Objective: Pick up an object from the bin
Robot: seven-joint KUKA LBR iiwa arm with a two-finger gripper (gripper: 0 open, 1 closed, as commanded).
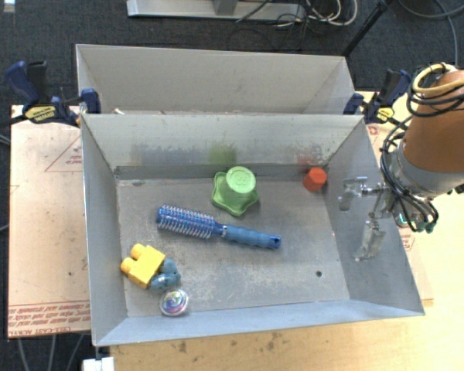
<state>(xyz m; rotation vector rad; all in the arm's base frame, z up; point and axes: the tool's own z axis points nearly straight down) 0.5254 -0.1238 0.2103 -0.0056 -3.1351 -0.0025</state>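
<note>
Gripper (362, 221) hangs open and empty over the sloped right wall of the grey metal bin (387, 284), with a small red-orange block (315, 178) nearest, up and to its left. A clean pick probably means centring on that compact, hard block; the bristled blue hairbrush (216, 228) and the glossy green plastic cup (236, 189) lie farther left.
</note>
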